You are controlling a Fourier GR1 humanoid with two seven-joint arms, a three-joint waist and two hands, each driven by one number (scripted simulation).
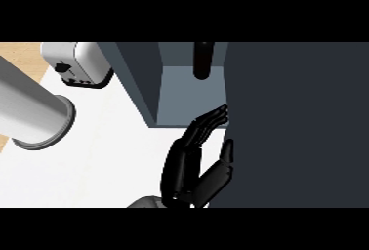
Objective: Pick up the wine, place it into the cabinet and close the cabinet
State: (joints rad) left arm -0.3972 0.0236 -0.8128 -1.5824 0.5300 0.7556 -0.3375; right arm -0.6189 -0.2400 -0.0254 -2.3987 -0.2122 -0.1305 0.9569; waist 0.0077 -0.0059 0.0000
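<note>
I see the wine (203,60) standing upright inside the cabinet (189,100), a dark bottle toward the back of the pale grey-blue compartment, touching nothing that I can make out. To its right the cabinet door (296,122) fills the whole right side of my view as one large dark panel, its edge running down just beside the bottle and hiding whatever lies behind it. One hand (196,166) comes up from the lower edge with its fingers straight and held together, fingertips at the door's edge near the compartment's lower right corner, the thumb lying against the door panel; it holds nothing, and I cannot tell which side it belongs to from the forearm alone, but though it sits on the right of centre, I read it as the left. The cabinet's dark left wall stands on the white counter (93,156). Further left are a toaster (78,63) near the top and a large grey cylinder (32,114) running in from the left edge.
</note>
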